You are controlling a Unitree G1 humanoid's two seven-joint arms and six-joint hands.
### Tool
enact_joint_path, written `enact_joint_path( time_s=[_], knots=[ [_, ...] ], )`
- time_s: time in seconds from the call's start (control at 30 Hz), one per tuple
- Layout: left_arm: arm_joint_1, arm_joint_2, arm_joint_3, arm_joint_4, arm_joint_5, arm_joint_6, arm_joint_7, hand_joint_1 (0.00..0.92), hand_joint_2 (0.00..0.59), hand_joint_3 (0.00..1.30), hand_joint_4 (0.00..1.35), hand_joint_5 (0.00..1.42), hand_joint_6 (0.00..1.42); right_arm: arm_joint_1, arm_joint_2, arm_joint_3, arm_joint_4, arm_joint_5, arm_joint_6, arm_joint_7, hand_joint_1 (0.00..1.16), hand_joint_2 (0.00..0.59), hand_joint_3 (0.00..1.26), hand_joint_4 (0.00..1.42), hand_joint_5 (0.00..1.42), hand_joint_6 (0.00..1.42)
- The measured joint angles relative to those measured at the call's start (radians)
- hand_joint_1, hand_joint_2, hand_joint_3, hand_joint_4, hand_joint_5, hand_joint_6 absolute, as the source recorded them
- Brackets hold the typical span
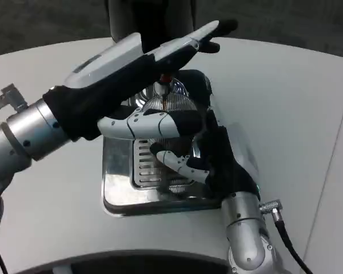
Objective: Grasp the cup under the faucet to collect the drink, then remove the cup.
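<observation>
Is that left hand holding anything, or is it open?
Open: the left hand stretches flat above the drip tray, fingers extended, nothing in it.

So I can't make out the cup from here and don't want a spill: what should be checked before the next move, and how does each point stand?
1. Cup in sight: cannot tell; both hands cover the spot under the faucet.
2. Right hand at the drip tray: ok, its fingers reach in over the grille.
3. Right hand holding something: cannot tell, the grip is hidden.
4. Left hand clear of the tray: ok, it is stretched above the machine, fingers extended.
5. Drink flowing: cannot tell; the faucet is mostly hidden.
</observation>
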Motion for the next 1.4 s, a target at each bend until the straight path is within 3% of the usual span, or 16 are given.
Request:
enact_joint_path(
  time_s=[0.3, 0.43, 0.7, 1.13, 1.4],
  knots=[
    [0.0, 0.0, -0.001, 0.007, 0.0, -0.007, 0.006, 0.0, 0.121, 0.01, 0.0, 0.09, 0.04, 0.0, 0.001, 0.008, 0.003, -0.001, -0.022, -0.016, 0.72, 0.178, 0.0, 0.0, 0.0, 0.07],
    [-0.001, -0.001, -0.006, 0.007, 0.0, -0.01, 0.01, 0.0, 0.121, 0.01, 0.0, 0.09, 0.04, -0.011, 0.008, 0.037, 0.003, -0.001, -0.052, -0.011, 0.72, 0.178, 0.0, 0.0, 0.0, 0.06],
    [0.0, -0.009, 0.0, 0.008, 0.001, -0.017, 0.035, 0.0, 0.127, 0.0, 0.0, 0.01, 0.0, -0.024, 0.009, 0.043, 0.003, -0.001, -0.065, -0.007, 0.72, 0.178, 0.0, 0.0, 0.0, 0.05],
    [0.058, -0.048, 0.075, -0.015, -0.023, -0.057, 0.114, 0.0, 0.151, 0.0, 0.0, 0.01, 0.0, -0.024, 0.012, 0.031, 0.008, 0.003, -0.065, -0.009, 0.72, 0.178, 0.0, 0.0, 0.0, 0.05],
    [0.125, -0.058, 0.16, -0.08, -0.087, -0.067, 0.177, 0.0, 0.181, 0.01, 0.0, 0.04, 0.0, -0.024, 0.031, 0.025, 0.029, 0.021, -0.067, -0.01, 0.72, 0.178, 0.0, 0.0, 0.0, 0.05]
  ],
)
